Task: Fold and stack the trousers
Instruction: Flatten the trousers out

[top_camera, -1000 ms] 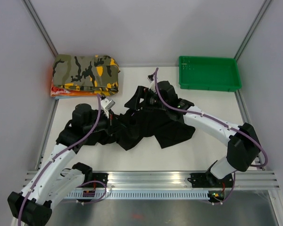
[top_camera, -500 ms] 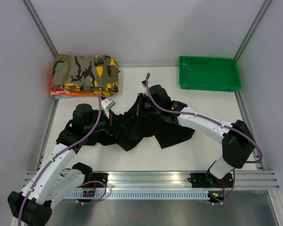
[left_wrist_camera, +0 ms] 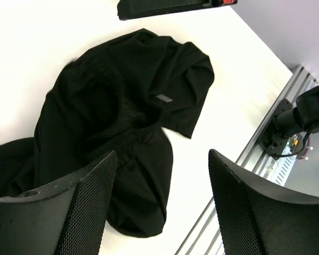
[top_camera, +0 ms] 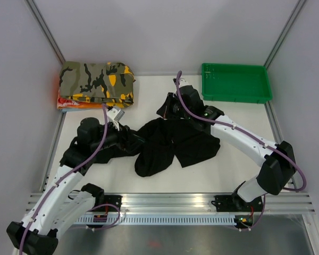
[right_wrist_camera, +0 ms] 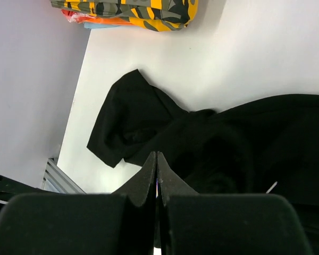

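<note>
The black trousers lie crumpled in a heap at the middle of the table, also seen in the left wrist view and the right wrist view. My left gripper hovers at the heap's left edge, open, with nothing between its fingers. My right gripper is at the heap's far edge, well above the table. Its jaws are pressed together, with nothing between them.
A folded camouflage garment sits on an orange one at the back left corner. A green tray stands at the back right. An aluminium rail with the arm bases runs along the near edge. Grey walls enclose three sides.
The left gripper opened and let go of the trousers, whose left part has flopped inward. The right gripper shut in the air above the heap.
</note>
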`<state>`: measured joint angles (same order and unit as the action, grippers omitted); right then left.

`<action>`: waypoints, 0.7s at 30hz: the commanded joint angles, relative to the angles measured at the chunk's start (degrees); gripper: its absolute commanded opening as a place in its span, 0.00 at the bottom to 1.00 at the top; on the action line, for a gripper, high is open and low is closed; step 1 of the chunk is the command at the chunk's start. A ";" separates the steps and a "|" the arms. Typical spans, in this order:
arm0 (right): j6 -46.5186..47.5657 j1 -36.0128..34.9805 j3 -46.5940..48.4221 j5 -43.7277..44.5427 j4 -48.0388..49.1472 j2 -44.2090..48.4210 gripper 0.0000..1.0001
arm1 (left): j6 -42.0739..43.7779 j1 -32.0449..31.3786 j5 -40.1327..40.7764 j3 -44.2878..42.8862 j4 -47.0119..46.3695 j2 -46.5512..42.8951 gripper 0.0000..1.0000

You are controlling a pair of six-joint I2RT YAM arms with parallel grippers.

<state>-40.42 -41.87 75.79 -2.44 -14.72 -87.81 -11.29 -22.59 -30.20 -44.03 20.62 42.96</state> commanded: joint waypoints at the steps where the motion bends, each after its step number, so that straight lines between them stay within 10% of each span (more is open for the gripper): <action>1: 0.87 -0.32 0.42 2.09 -0.66 2.12 0.00 | -4.70 -0.09 -3.02 2.54 -6.02 1.07 0.76; 21: 2.98 6.62 -12.68 3.14 -4.17 5.01 0.11 | -12.18 -10.81 26.41 -1.23 -6.21 23.56 0.74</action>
<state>-37.30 -34.92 64.29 1.98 -19.38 -86.85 -21.74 -32.99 -10.68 -41.93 17.28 64.88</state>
